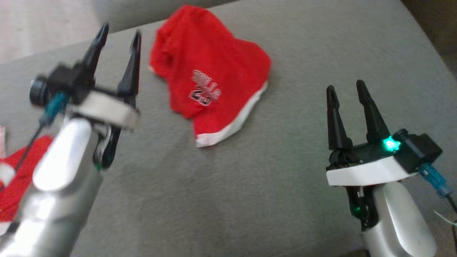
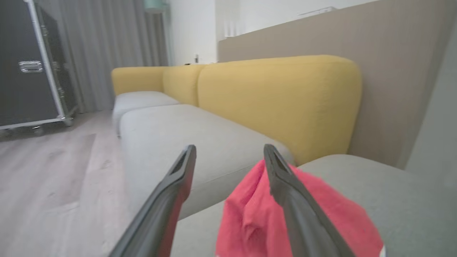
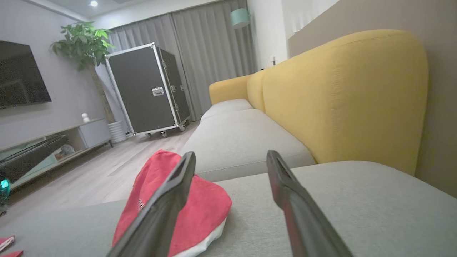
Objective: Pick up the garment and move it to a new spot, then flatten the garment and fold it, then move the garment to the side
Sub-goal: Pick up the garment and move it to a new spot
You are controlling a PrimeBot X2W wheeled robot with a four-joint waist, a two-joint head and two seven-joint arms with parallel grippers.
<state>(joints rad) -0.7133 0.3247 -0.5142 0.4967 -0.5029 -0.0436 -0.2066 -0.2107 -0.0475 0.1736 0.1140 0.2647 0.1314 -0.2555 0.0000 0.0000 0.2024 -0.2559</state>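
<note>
Plainly, the red garment (image 1: 210,71) lies crumpled in a loose mound on the grey sofa seat (image 1: 250,185), with its white hem along the lower edge and a pale printed logo facing up. No hand touches it.

The left hand (image 1: 120,33) hovers just beside the garment's left edge. Its two dark fingers are spread apart with nothing between them, and it looks blurred in the head view. In the left wrist view the left hand (image 2: 229,148) shows the same wide gap, and the garment (image 2: 250,214) sits low behind one of the fingers.

The right hand (image 1: 345,86) is well apart from the garment, off its lower right. Its fingers are also spread and empty, and a green light glows at its base. In the right wrist view the right hand (image 3: 231,154) has the garment (image 3: 153,178) behind its left-side finger.

Another red cloth (image 1: 21,171) lies well apart from the garment, beyond the left arm. A yellow backrest (image 3: 342,96) rises beyond the garment. A black flight case (image 3: 146,89) stands far behind it, on the wooden floor.
</note>
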